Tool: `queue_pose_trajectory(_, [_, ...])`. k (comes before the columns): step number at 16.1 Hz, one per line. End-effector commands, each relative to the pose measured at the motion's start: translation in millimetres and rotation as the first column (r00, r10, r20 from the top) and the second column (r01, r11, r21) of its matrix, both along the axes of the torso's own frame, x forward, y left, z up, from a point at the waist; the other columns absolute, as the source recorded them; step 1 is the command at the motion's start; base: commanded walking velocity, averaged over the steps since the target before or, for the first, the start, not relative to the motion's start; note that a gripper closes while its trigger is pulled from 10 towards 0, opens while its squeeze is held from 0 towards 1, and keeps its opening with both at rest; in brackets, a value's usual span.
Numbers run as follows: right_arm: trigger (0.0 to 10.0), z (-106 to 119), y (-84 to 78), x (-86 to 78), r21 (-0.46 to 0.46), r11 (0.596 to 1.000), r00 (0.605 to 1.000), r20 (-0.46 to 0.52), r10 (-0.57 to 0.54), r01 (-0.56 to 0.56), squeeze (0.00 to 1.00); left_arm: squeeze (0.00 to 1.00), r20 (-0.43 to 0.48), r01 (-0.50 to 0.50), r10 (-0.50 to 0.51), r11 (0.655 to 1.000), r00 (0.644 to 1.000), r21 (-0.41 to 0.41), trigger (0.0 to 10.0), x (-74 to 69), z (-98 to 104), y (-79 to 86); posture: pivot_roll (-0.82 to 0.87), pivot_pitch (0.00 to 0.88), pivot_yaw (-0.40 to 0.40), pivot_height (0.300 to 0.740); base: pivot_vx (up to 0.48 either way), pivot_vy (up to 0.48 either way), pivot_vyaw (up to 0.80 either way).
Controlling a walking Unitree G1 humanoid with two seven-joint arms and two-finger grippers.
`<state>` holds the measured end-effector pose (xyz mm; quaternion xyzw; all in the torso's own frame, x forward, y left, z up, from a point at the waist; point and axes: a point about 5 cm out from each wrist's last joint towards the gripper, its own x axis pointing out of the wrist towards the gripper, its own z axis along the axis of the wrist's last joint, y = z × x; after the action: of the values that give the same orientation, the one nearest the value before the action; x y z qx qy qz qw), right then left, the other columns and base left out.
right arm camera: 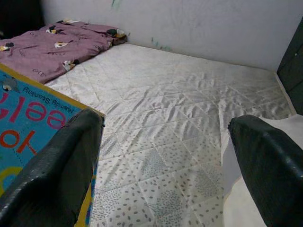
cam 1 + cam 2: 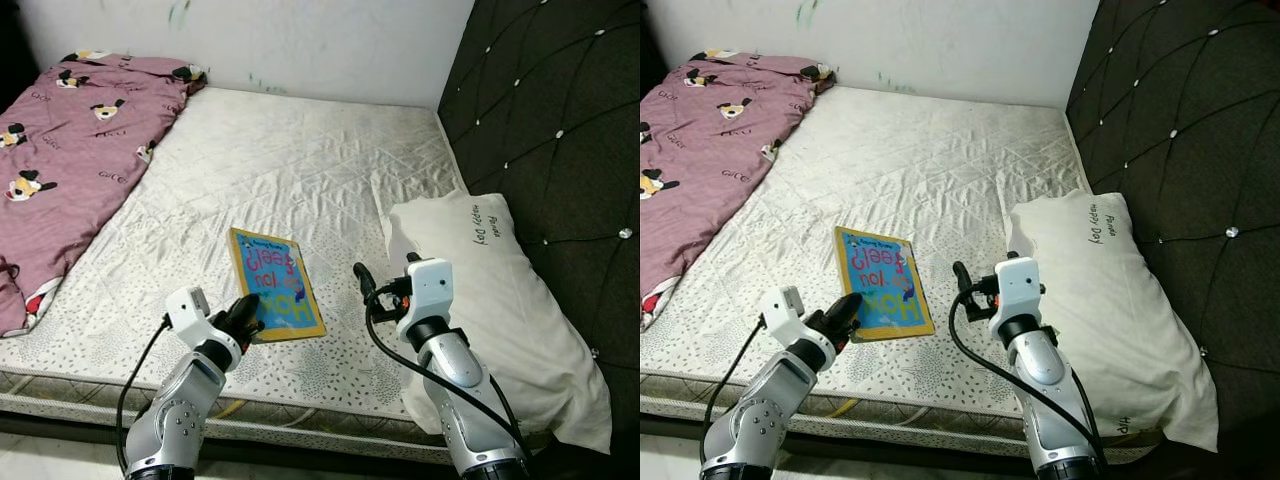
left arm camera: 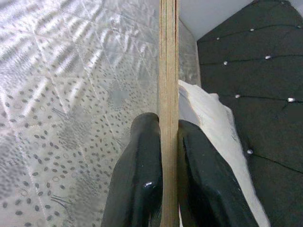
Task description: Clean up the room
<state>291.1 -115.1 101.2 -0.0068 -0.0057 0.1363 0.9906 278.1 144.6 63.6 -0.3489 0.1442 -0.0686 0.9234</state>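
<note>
A thin children's book (image 2: pixel 272 285) with a blue cover and yellow border is held up above the white quilted mattress (image 2: pixel 290 160), near its front edge. My left gripper (image 2: pixel 243 315) is shut on the book's near left corner. In the left wrist view the book (image 3: pixel 168 71) shows edge-on, pinched between the two black fingers (image 3: pixel 142 161). My right gripper (image 2: pixel 385 275) is open and holds nothing. It hovers just right of the book, between it and the white pillow (image 2: pixel 500 310). In the right wrist view its fingers (image 1: pixel 66 161) spread wide beside the book (image 1: pixel 28 127).
A pink cartoon-print blanket (image 2: pixel 70 150) lies crumpled along the bed's left side. The black tufted headboard (image 2: pixel 560 120) stands on the right behind the pillow. A white wall (image 2: pixel 320 40) closes the far side. The mattress's front edge (image 2: pixel 300 415) runs just below my arms.
</note>
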Motion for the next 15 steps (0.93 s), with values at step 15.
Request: queue_pose_trajectory(15, [10.0,-15,-19.2,-8.6,-0.067,0.993,0.995,-0.011,-0.097,0.096,0.0,0.0,0.308,-0.235,0.094,0.855,0.947,0.463,10.0,-30.7,27,22.0,0.03,0.04,-0.049,0.74,0.0,0.0,0.0])
